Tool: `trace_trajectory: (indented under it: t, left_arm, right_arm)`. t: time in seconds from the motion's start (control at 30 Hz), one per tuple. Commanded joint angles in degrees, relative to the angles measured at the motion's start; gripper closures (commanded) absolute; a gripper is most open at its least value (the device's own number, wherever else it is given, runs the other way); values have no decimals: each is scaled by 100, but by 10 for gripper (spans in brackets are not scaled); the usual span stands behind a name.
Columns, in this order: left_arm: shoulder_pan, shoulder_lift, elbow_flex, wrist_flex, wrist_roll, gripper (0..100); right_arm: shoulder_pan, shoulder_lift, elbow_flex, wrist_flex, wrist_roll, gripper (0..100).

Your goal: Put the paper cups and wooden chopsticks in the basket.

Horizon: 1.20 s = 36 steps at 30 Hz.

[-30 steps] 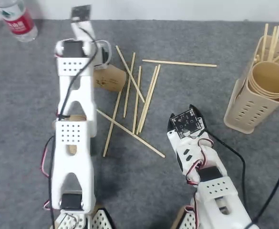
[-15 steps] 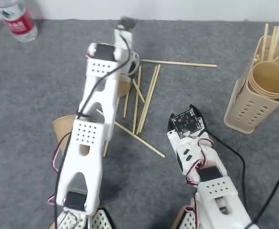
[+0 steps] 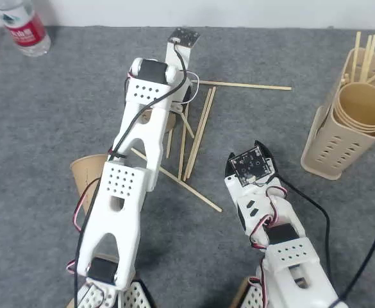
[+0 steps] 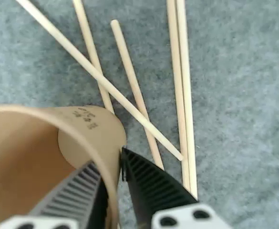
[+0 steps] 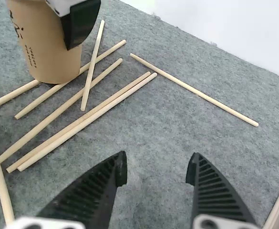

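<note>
Grey carpet [image 3: 46, 115] — left gripper [image 4: 111, 164] clamps the rim of the upright paper cup [image 5: 44, 43], small dark print on its side, among scattered chopsticks [image 5: 82, 120]; right gripper [image 5: 157, 164] apart, empty — basket [image 3: 341, 151] well apart.

Left arm [image 3: 124, 192] and right arm [image 3: 283, 244]: white links with perforated hole grids, black servos, red and black cables. Right gripper [image 5: 156, 167]: black ribbed fingers [image 5: 94, 191], white base.

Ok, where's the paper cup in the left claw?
The paper cup is upright among the loose chopsticks at the far middle of the high view, rim pinched in the left claw.
</note>
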Motion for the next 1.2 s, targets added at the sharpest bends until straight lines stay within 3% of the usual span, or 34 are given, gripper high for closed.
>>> trace_trajectory:
  t: [0.0,0.3,0.53,0.73,1.17]
  left_arm:
    - [-35,-422,-101,193,396,987]
    - [-35,-624,-127,202,448,989]
    - [-26,-1530,-57,202,1626,991]
    - [44,-2048,1534,193,1697,991]
    - [1064,-3974,1569,176,1820,991]
  right_arm:
    - [75,-136,-62,-127,79,786]
    - [75,-110,-62,-127,79,786]
    - [75,-119,-62,-127,79,786]
    - [75,-145,-62,-127,79,786]
    - [84,-119,-62,-127,79,786]
